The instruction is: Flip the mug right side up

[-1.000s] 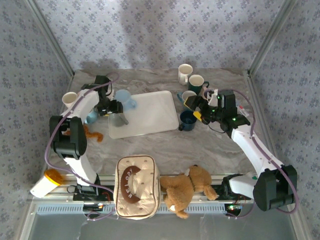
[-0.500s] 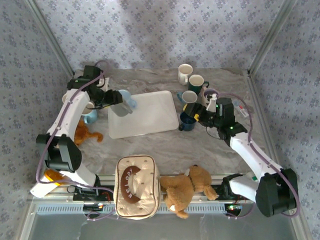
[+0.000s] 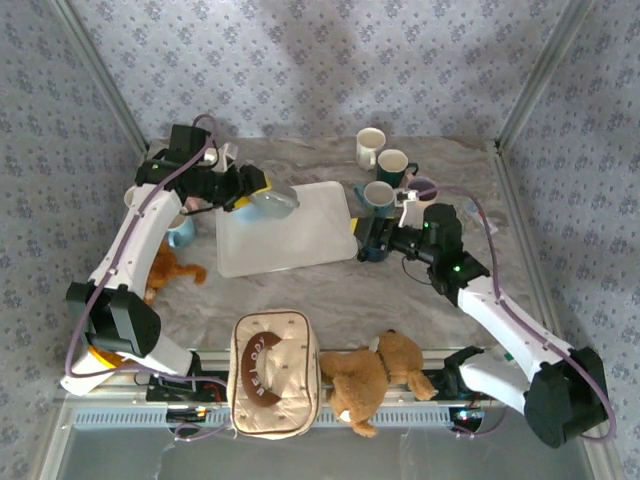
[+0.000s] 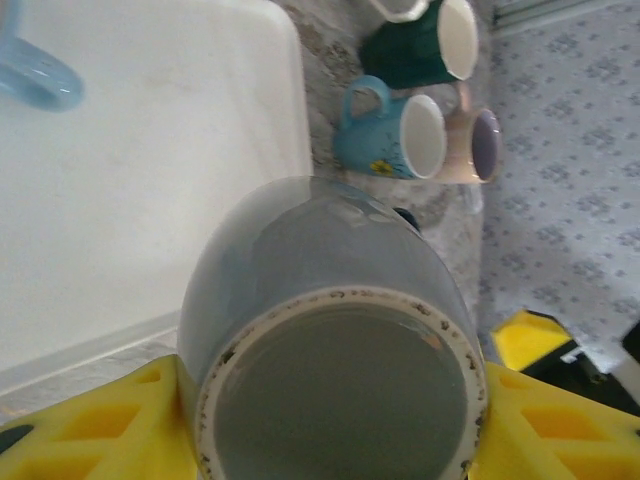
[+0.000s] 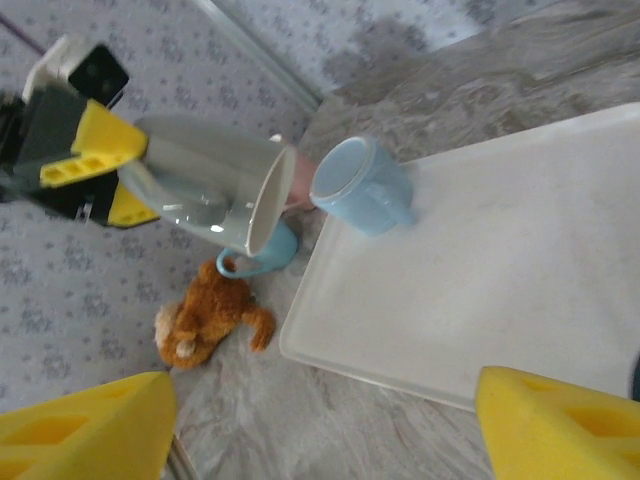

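Item, grey mug (image 3: 274,198): held clear of the surface above the far left corner of the white tray (image 3: 300,240), lying on its side, its unglazed base ring turned towards the left wrist and its mouth pointing towards the right arm; left end effector (image 3: 250,192): clamped on the grey mug, one yellow pad (image 4: 90,430) pressed to each flank near the base; right end effector (image 3: 362,236): high over the table (image 3: 330,295) at the tray's right edge, jaws spread wide with nothing between them, yellow fingertips (image 5: 85,425) far apart in the right wrist view, just beside a dark blue mug (image 3: 380,248); light-blue mug (image 5: 360,185): on the tray's far left corner, under the held mug; second pale blue mug (image 3: 181,233) and small brown plush toy (image 3: 172,268): on the table left of the tray; cream mug (image 3: 370,147), dark green mug (image 3: 395,163), teal mug (image 3: 378,195): grouped beyond the tray's right end, upright; large teddy bear (image 3: 370,378) and cream pouch (image 3: 275,372): at the near edge, between the arm bases.
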